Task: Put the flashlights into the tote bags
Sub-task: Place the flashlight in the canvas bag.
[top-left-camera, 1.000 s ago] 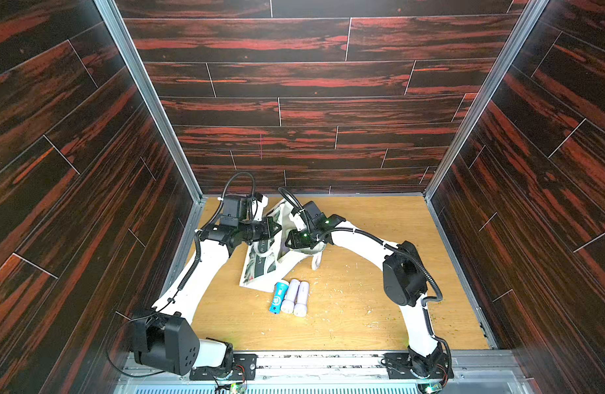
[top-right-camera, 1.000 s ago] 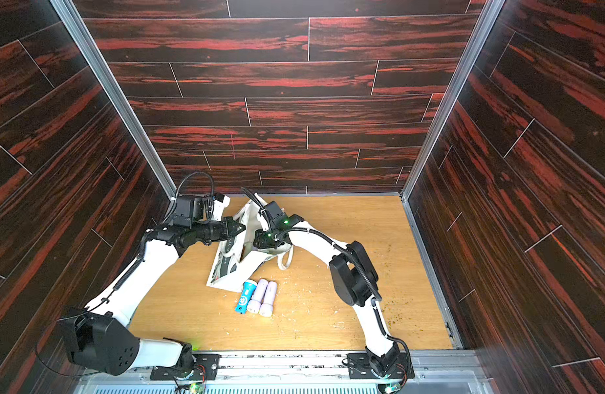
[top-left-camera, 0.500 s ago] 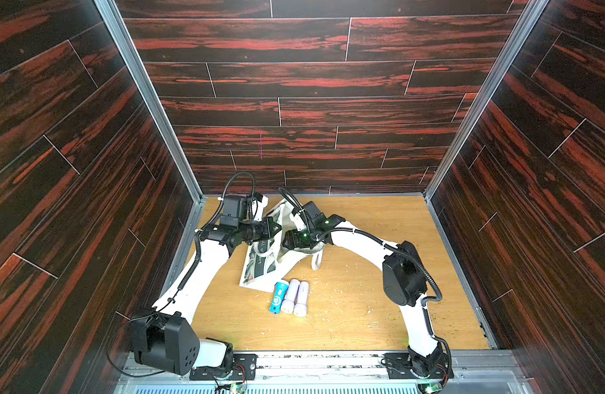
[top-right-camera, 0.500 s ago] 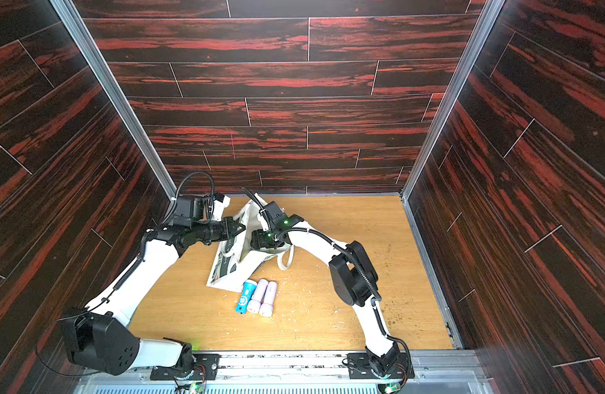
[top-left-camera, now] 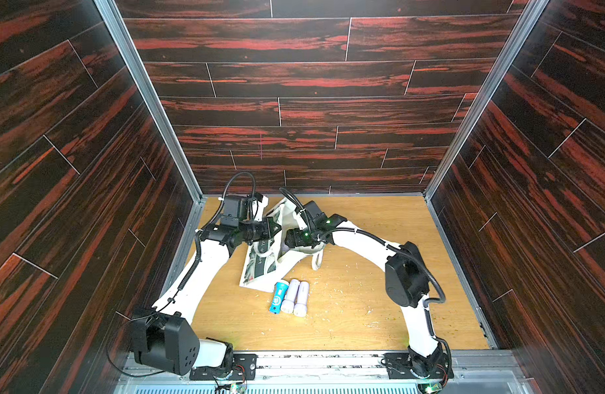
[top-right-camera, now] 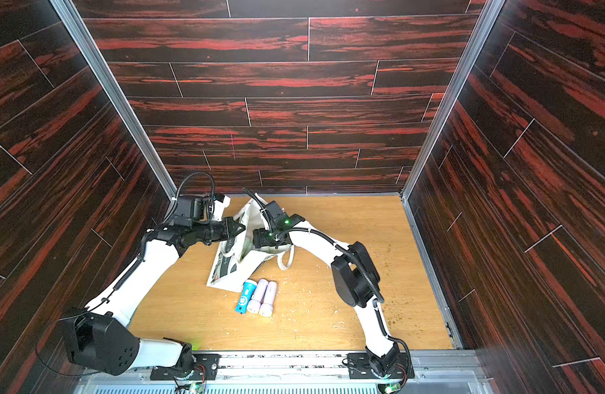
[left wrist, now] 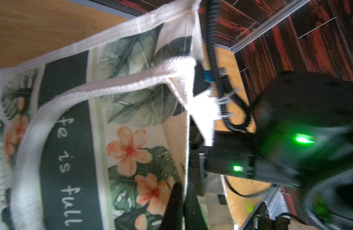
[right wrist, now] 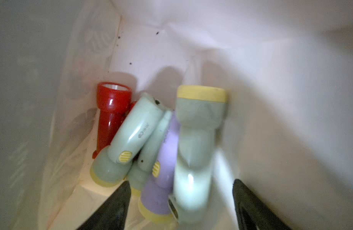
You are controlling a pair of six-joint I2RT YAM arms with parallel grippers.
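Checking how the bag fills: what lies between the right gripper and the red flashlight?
In the right wrist view, two pale flashlights and a lilac flashlight lie between the open right gripper and the red flashlight.

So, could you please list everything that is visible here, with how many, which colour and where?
tote bag: one, cream-white with a leaf-and-flower print, on the table between the arms.
flashlights on the table: three, one blue and two pale lilac, side by side at the bag's near corner.
flashlights inside the bag: five clear ones, one red, one lilac, three pale with yellow rims; a red sliver behind may be another.
table: one, light wood, under everything.
walls: three, dark red-black wood pattern, around the table.
left gripper: one, black, shut on the bag's rim.
right gripper: one, black, open inside the bag.
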